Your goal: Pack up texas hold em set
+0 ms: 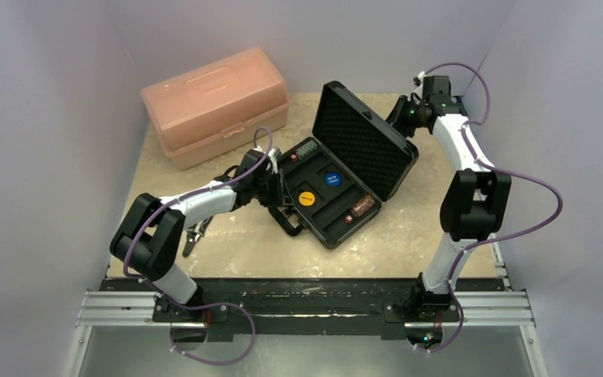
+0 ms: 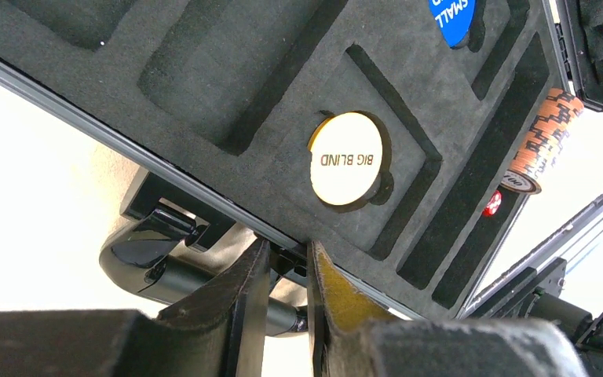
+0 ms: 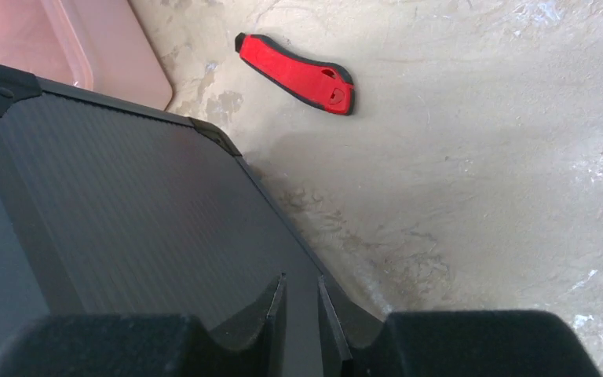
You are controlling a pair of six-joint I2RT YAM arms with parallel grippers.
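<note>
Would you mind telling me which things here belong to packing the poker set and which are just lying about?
Job: black case, yellow disc, blue disc, brown-red chip stack, red die.
Lying about: pink box, red-and-black tool.

Matt grey foam tray [image 2: 408, 63], glossy handle [image 2: 145, 253].

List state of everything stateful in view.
Case: open, on table.
Lid: raised, foam facing tray.
Yellow disc: seated in its recess.
Blue disc: seated in tray.
Brown-red chips: stack on its side in a slot.
Pink box: closed.
Left gripper: nearly shut, at case's front rim.
Right gripper: nearly shut, at lid's back.
</note>
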